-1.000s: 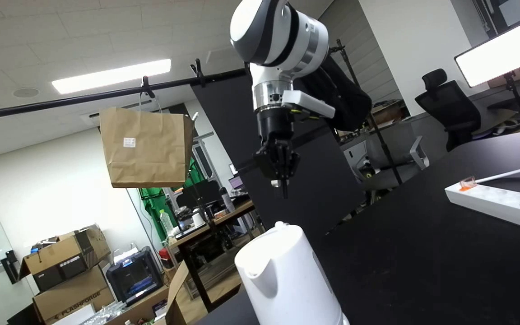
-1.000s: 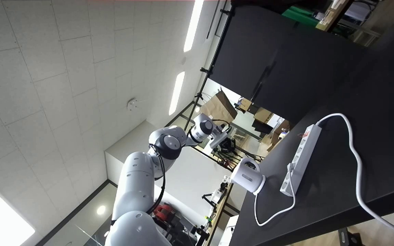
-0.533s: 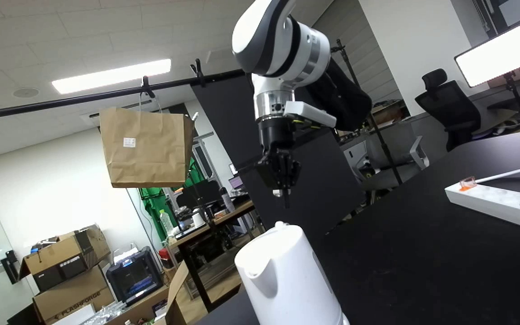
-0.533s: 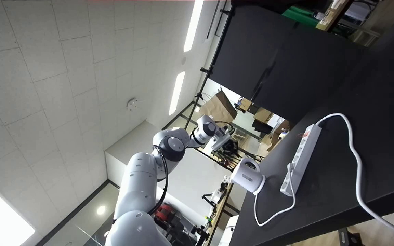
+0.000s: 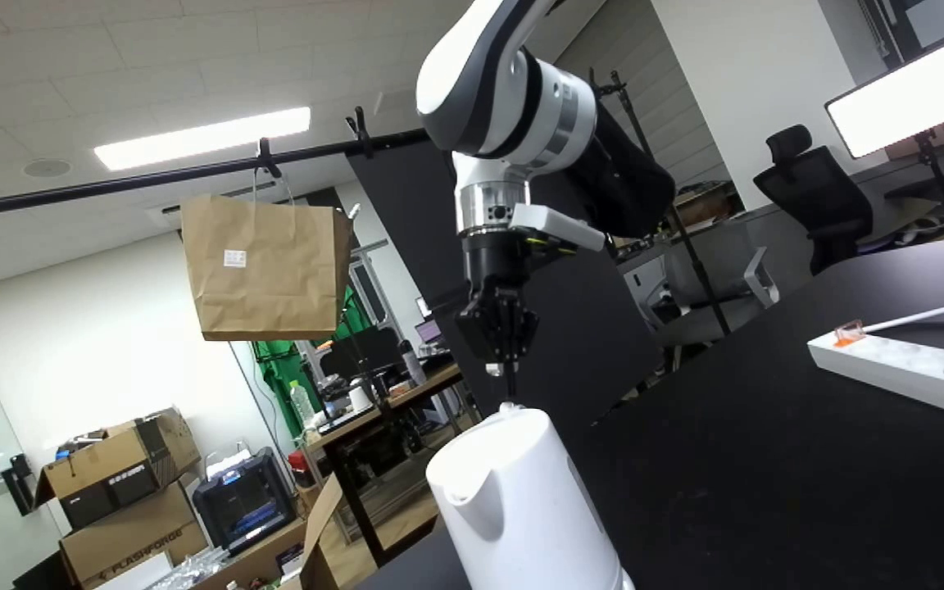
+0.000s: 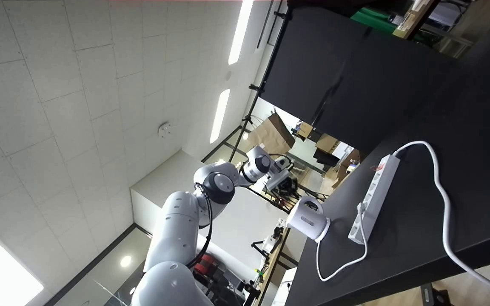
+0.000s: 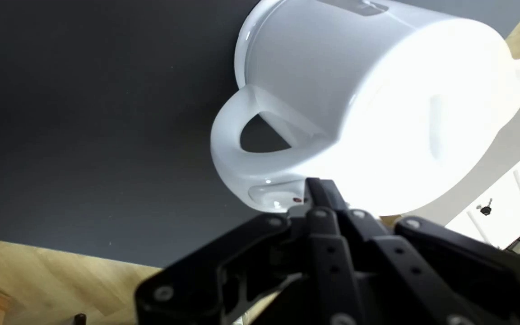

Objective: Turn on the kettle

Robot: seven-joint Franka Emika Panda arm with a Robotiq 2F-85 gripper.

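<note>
Black table [image 6: 417,212], one: is extending through the lower right of both exterior views.

Robot arm [image 6: 177,225], one: is rising from the lower edge of an exterior view, bending midway and reaching toward the kettle [image 6: 306,221]. Its wrist [image 5: 492,205] is hanging above the kettle, pointing the gripper [image 7: 324,189] downward.

Black office chair [image 5: 820,197], one: is standing beyond the table.

Light panel [image 5: 910,98], one: is glowing white in an exterior view.

Brown paper bag [image 5: 267,270], one: is hanging from a black pole [image 5: 54,195], appearing in both exterior views.

Kettle, white, one: is standing on the table, its handle [image 7: 226,140] facing the gripper's side and its spout [image 5: 480,508] facing away.

Power strip [image 6: 374,199], white, one: is lying on the table near the kettle.

Gripper, black, one: is holding its two fingers [image 7: 315,192] closed, tip lying beside tip. In the wrist view the fingertips are overlapping the kettle where the handle is meeting the top; whether they are touching it cannot be told.

White cords [image 6: 446,212], two: the kettle's is curving across the table to the strip; the strip's own is trailing past the table edge.

Plug [image 6: 360,207], one: is sitting in the strip.

Orange switch [image 5: 847,338], one: is sitting at the strip's corded end.

Red mark [image 7: 297,199], one: is showing on the handle's top, just beside the fingertips.
</note>
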